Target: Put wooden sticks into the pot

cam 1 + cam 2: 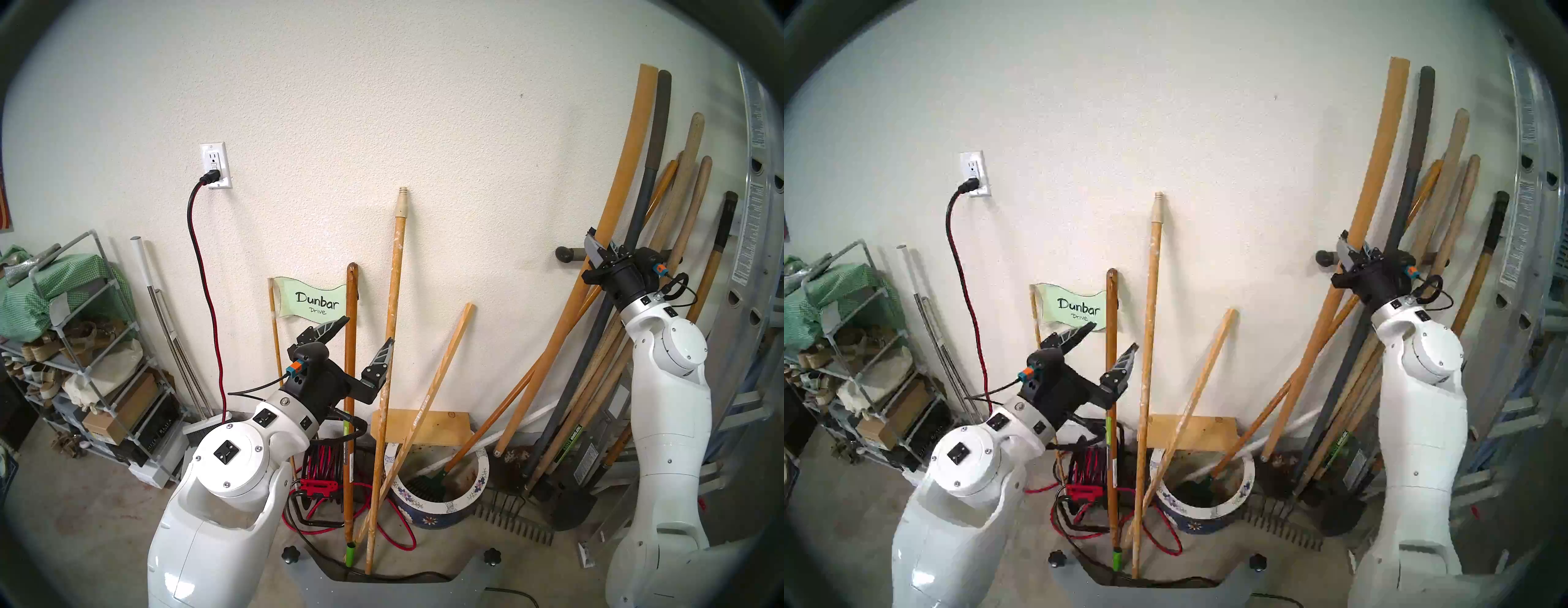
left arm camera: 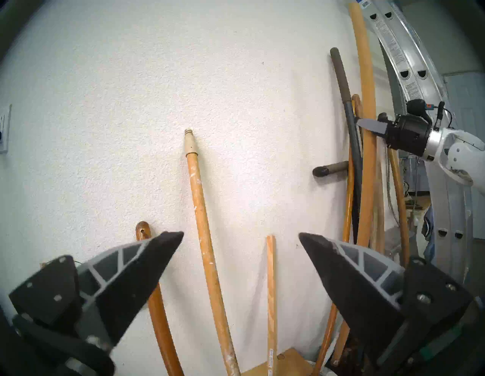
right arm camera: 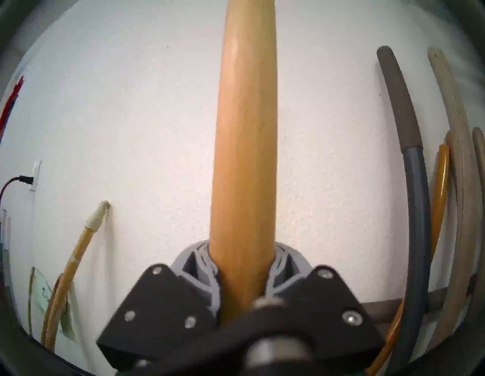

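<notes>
The right gripper (image 1: 602,254) has its two grey fingers (image 3: 194,265) pressed against either side of a thick yellow-tan dowel (image 1: 617,187), clamped around it partway up its length. The dowel runs up and past the fingers toward the white wall (image 1: 382,106), and slants down and to the left, its lower end near the floor just right of the pot (image 1: 441,509). The right arm (image 1: 666,382) rises from the lower right. Behind the dowel a cluster of other long handles (image 1: 683,204) leans in the right corner — grey, pale wood and orange — beside a silver ladder (image 1: 759,170).

The left gripper (image 1: 365,335) sits near the middle, its dark fingers (image 2: 147,265) spread wide apart and holding nothing. Seen from its wrist, a thinner paint-flecked stick (image 1: 392,322) with a cream threaded tip stands between the two fingers but farther back, leaning on the wall. A darker orange pole (image 1: 350,382) stands just left of it, and a thin square slat (image 1: 437,382) leans to its right.

The pot — dark blue with white flowers, white rim — stands on the concrete floor (image 1: 106,488) at the foot of the wall. A long green-headed tool (image 1: 432,482) stands in it. To its left lies a red cord reel (image 1: 322,467); a rake head (image 1: 517,522) lies to its right. A green "Dunbar Drive" sign (image 1: 316,301), a wall outlet (image 1: 215,165) and a cluttered shelf (image 1: 76,339) fill the left.
</notes>
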`<action>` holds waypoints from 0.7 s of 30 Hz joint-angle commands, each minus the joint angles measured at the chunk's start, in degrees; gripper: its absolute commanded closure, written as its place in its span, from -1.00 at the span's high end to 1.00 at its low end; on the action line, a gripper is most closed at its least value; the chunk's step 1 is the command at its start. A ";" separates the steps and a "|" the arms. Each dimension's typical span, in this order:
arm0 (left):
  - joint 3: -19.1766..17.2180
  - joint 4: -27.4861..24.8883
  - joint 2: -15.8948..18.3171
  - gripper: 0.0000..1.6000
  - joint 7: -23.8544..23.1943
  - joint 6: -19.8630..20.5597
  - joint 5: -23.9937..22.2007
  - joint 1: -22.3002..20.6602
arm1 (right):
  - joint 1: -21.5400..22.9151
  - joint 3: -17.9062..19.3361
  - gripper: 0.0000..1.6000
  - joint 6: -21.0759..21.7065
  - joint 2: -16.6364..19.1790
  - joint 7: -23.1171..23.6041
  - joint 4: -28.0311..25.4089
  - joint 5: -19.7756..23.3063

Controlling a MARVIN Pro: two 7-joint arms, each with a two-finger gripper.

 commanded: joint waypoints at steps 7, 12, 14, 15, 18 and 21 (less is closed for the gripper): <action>-0.01 0.00 0.00 1.00 0.00 0.00 0.00 0.00 | 0.09 3.23 -1.00 5.01 1.65 5.34 -9.78 5.42; -0.01 0.00 0.00 1.00 0.00 0.00 0.00 0.00 | -0.58 5.05 -1.00 8.48 2.06 7.47 -13.34 7.41; -0.01 0.00 0.00 1.00 0.00 0.00 0.00 0.00 | -1.12 5.71 -1.00 9.97 2.11 8.19 -15.46 8.09; -0.01 0.00 0.00 1.00 0.00 0.00 0.00 0.00 | -0.91 6.04 -1.00 10.56 2.39 8.78 -14.43 8.53; -0.01 0.00 0.00 1.00 0.00 0.00 0.00 0.00 | -2.16 7.13 -1.00 13.32 2.32 10.04 -17.80 9.72; -0.01 0.00 0.00 1.00 0.00 0.00 0.00 0.00 | -3.27 8.00 -1.00 16.09 2.27 11.44 -19.25 10.98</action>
